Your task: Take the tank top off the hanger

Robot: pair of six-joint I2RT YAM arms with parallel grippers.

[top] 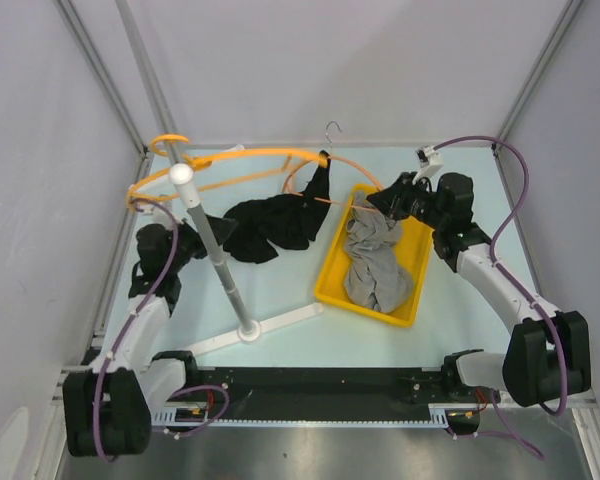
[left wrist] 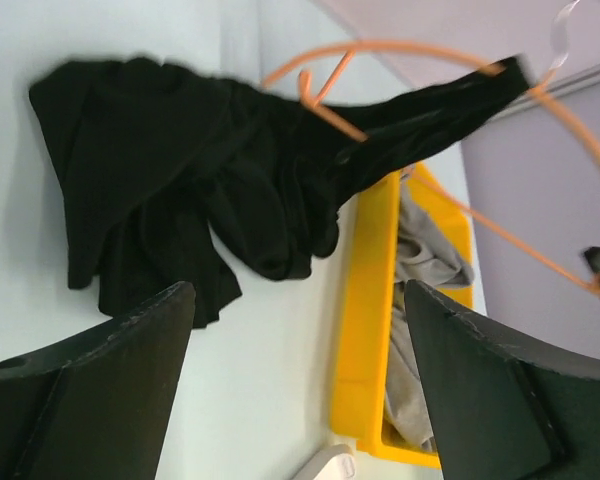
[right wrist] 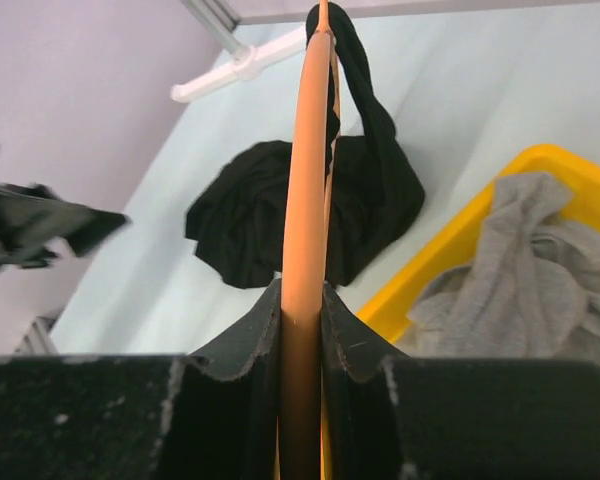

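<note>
Tank top point(left wrist: 180, 170), black, lies mostly heaped on counter point(top: 280, 285) at 9 o'clock of yellow bin point(top: 368, 310). One strap is stretched up and looped over far end of orange hanger point(right wrist: 305, 200). In top view hanger sits approx. 2 o'clock of heap. R hand point(right wrist: 302, 300) is clenched on hanger's orange arm, fingers pinching it from both sides. L hand point(left wrist: 295, 295) is released, fingers wide apart w/ nothing between them; top view puts it at 9 o'clock of heap, near cloth. Grey garment point(top: 375, 260) lies in bin. White stand point(top: 220, 260) has its base at 6 o'clock of heap, w/ spare orange hangers point(top: 210, 160) at its top.
</note>
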